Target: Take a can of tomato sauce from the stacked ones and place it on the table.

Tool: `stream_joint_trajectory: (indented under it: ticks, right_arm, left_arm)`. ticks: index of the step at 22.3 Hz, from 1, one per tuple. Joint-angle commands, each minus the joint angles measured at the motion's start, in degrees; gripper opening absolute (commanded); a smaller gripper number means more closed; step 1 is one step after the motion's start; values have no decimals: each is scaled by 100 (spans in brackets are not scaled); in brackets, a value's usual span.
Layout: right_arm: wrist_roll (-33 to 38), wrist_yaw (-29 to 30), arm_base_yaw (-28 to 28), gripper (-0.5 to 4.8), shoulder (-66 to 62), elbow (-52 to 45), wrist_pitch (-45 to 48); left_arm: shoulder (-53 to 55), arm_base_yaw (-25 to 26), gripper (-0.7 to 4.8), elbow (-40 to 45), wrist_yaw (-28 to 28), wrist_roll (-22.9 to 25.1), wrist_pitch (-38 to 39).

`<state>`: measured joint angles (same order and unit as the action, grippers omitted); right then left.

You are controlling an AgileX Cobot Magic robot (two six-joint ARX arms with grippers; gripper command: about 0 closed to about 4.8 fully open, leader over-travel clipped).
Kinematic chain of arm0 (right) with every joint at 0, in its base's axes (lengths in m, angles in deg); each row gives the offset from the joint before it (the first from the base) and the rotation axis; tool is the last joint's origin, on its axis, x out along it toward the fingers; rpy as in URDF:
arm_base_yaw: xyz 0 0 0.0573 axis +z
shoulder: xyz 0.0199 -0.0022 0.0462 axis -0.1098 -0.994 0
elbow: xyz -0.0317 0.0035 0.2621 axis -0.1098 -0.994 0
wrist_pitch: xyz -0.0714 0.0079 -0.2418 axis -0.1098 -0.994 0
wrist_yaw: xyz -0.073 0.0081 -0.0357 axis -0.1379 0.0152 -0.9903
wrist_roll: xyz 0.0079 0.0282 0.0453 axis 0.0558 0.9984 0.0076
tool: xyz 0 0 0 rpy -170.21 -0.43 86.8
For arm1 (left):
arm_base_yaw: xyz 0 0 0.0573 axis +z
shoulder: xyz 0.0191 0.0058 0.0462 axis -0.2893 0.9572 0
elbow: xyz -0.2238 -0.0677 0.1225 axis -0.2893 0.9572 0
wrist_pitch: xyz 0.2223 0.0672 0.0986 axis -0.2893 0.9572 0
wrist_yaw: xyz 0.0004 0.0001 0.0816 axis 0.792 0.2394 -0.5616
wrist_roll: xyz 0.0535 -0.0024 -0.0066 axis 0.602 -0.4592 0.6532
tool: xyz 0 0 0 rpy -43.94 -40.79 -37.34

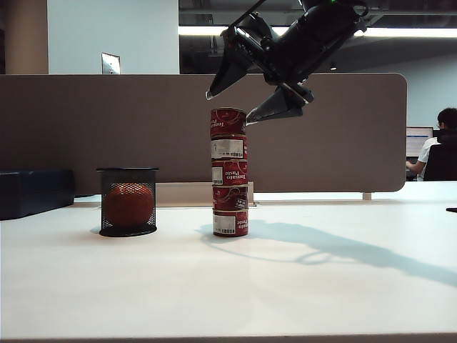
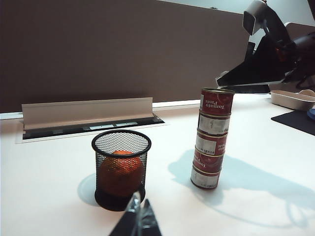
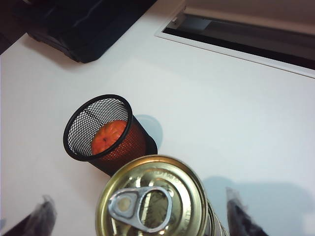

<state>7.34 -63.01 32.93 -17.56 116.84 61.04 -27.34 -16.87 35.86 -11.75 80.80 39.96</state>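
Stack of 5 tomato-paste tins (image 1: 229, 171) stands upright near mid-desk (image 1: 214, 286), a single column, slightly uneven but not leaning. The can of tomato sauce (image 1: 228, 121) wanted here is the top one: red side out, silver rims, sitting square on the tin beneath. From above, its gold pull-tab lid (image 3: 151, 199) is plainly visible.

Right gripper (image 1: 246, 100) hangs in the air just over and around the top of the stack, arm slanting down from upper right. Jaws spread wide, holding nothing; 1 finger to each side of the top can, neither touching it. The right wrist view shows both dark fingertips (image 3: 241, 219) flanking the lid, so the approach looks centred. Judged: pre-grasp, with the jaws starting to close.

Left gripper (image 2: 138, 219) is held raised above the desk, well apart from the stack; only its tips show, close together, too little visible to tell whether it is open or closed. It appears parked out of the way.

A black mesh cup (image 1: 128, 202) holding a tomato (image 1: 128, 204) stands beside the stack, to its left in the exterior view. Bare desk lies to the stack's right, a likely set-down spot.

Risk, judged: a sideways nudge could topple the column.
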Motion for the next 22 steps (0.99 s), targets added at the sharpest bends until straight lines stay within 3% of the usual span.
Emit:
stream_joint_trajectory:
  ticks: [1,22]
  right_arm:
    - [-22,26,4,479,-63,28,212]
    - [-39,-79,4,479,-216,28,251]
  left_arm:
    - [4,11,-6,-42,31,-20,-68]
    - [4,11,-6,-42,31,-17,-68]
